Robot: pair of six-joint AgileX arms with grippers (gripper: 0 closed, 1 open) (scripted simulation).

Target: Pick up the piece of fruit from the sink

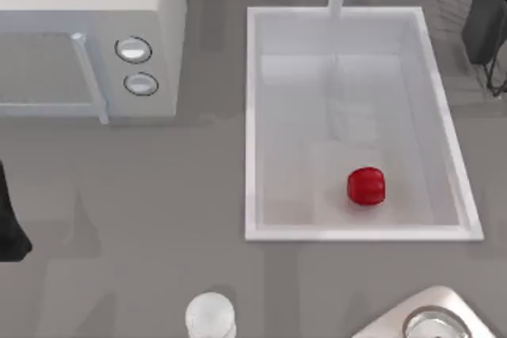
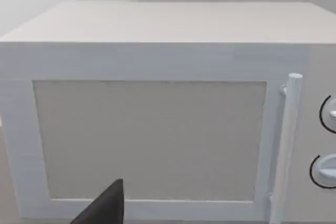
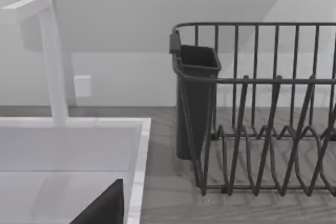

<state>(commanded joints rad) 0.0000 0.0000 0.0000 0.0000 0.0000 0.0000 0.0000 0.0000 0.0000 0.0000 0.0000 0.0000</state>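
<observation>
Red fruit point(image 1: 366, 186) lay on the floor of the white sink point(image 1: 252, 116), toward the near wall, clear of every side. Right arm point(image 1: 485, 13) sat parked at the worktop's far right beside the dish rack point(image 3: 252, 108); left arm point(image 1: 9, 227) at the left edge facing the microwave point(image 2: 157, 114). Could not tell how either arm's jaws stood. Judged best approach: right arm, straight down from above, jaws spread wide, closing across the fruit's middle, wary of rolling.
</observation>
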